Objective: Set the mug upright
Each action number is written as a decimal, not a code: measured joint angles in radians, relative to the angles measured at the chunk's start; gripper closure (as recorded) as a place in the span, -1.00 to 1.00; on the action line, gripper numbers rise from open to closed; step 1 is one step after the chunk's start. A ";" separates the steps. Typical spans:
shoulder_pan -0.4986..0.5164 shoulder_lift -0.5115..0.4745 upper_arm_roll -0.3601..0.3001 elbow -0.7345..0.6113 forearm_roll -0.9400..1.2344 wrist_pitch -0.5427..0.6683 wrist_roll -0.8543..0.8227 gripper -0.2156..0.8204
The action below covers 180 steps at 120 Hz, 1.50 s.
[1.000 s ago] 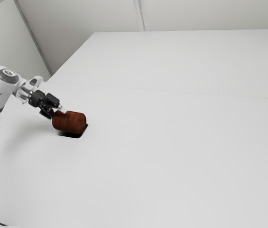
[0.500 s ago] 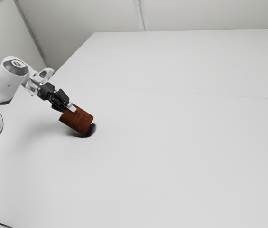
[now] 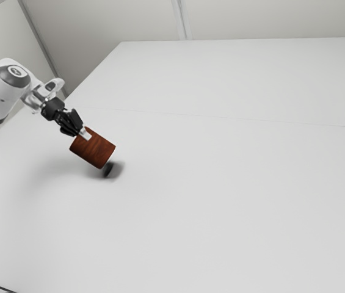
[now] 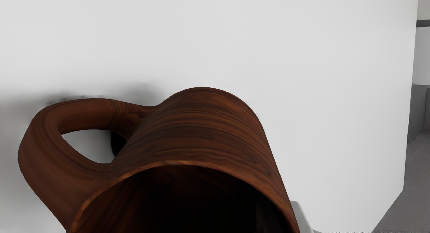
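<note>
From left to right, our black two-finger pincer [image 3: 85,133] pinches the wall of the round brown wooden mug [image 3: 93,149], which leans, bottom down and away from the pincer. If our pinch slips or we let go too soon, it could tip over. We count one pincer, one mug, one curved wooden handle [image 4: 43,139].
</note>
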 joint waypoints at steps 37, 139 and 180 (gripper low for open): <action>-0.122 -0.311 0.002 -0.378 0.207 0.282 -0.011 0.93; -0.528 -0.501 0.093 -0.705 0.661 0.717 -0.301 0.93; -0.572 -0.455 0.091 -0.665 0.671 0.693 -0.453 0.93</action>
